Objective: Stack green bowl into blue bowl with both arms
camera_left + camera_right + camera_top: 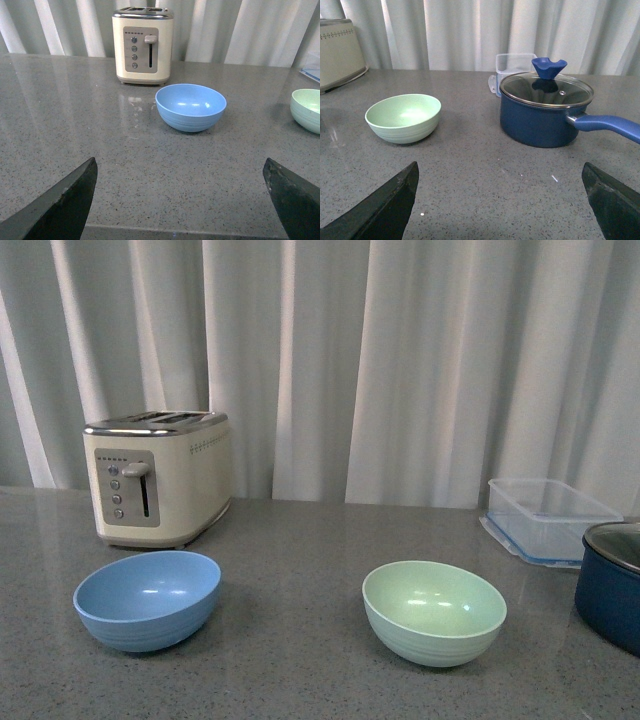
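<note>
Risks skidding or tipping the green bowl (434, 612) on the smooth grey table (300, 670) by pinching its thin rim off-centre, risks clipping the dark navy pot (610, 595) at its 3 o'clock on the reach in, and could shove the blue bowl (147, 600) toward the toaster (160, 478) at its 12 o'clock by lowering off-centre. Sits upright and empty, pale mint and matte with faint ridges low on the outside, at 3 o'clock from the blue bowl and well apart from it. Shows the left gripper (180, 167) and the right gripper (500, 170) both spread wide, clamping nothing, short of either bowl
</note>
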